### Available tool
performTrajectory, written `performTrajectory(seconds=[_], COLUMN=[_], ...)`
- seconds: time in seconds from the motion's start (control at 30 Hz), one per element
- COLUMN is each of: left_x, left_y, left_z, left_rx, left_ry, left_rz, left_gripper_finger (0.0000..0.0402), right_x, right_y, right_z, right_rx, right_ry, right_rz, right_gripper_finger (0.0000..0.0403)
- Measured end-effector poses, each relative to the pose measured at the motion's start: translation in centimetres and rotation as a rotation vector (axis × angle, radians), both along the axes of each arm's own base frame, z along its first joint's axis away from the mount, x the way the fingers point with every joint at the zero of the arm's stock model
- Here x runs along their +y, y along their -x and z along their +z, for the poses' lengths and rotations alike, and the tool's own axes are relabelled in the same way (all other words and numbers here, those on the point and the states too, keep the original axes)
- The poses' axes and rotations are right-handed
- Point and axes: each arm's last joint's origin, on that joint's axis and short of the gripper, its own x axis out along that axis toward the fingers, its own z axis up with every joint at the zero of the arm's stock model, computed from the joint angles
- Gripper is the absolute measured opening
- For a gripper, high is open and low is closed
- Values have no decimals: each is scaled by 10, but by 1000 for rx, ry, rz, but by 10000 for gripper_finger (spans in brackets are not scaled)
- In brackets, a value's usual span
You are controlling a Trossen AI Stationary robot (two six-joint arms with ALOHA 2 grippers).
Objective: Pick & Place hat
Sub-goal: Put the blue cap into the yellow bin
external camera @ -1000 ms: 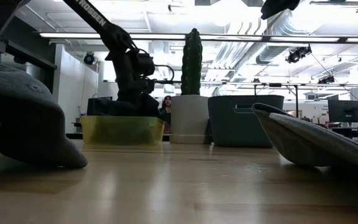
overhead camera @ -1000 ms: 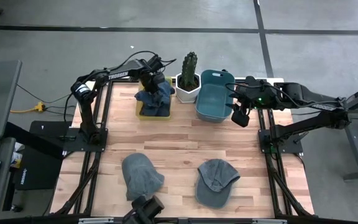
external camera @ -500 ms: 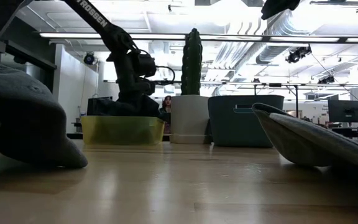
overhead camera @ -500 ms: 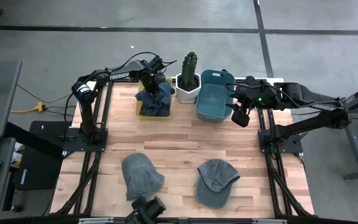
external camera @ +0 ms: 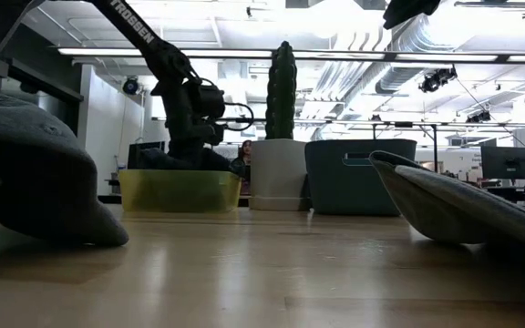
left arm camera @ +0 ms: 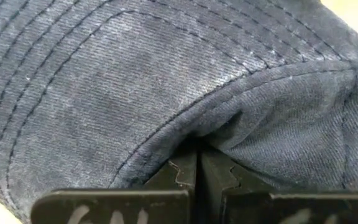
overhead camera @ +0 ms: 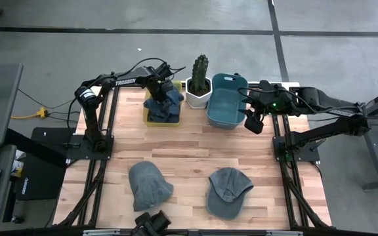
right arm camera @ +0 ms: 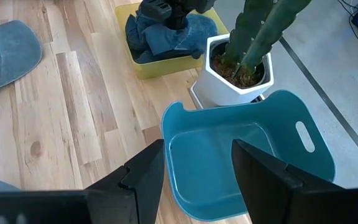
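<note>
While the right gripper [overhead camera: 252, 122] is waiting spread apart, the left gripper [overhead camera: 157, 88] is pinching the blue hat [overhead camera: 165, 105] over the yellow bin [external camera: 180, 189].

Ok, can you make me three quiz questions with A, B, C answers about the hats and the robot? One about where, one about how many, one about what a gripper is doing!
1. Where is the dark blue hat?
A. in the yellow bin
B. in the teal bin
C. on the floor

2. How many grey hats lie on the near part of the table?
A. none
B. two
C. five

3. What is the left gripper doing?
A. open, far from any hat
B. holding the cactus
C. shut on the dark blue hat

Answers:
1 A: the high view shows it piled in the yellow bin beside the cactus pot.
2 B: one grey hat and another lie flat there.
3 C: the left wrist view shows its fingers pinched on dark denim.
</note>
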Motion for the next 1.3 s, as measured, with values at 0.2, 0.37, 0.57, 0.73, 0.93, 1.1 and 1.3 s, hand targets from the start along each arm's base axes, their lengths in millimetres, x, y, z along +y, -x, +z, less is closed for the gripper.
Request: performTrajectory(seconds=[0.2,0.37,0.57,0.73,0.93,1.1,1.3], left_x=[-1,-2,-5,-2,0,5,7], left_y=[0,-2,-3,-2,-7,-12,-11], left_z=[0,-10,-17,-14,-5,18,32], left_rx=[-15,-18,2,23,33,82,139], left_ry=[18,82,133,125,121,76,52], left_rz=[-2,-3,6,25,19,-39,-52], left_gripper_finger=[0,0,0,0,0,0,0], right_x=[0,0,0,0,0,1,1], right_y=[0,0,0,0,0,0,2], right_z=[0,0,0,0,0,0,-2], right_rx=[0,0,2,7,6,8,38], right_ry=[0,0,4,12,4,-5,-8], right_rz=[0,0,3,12,21,37,37], right_gripper_finger=[181,181,181,181,181,181,181])
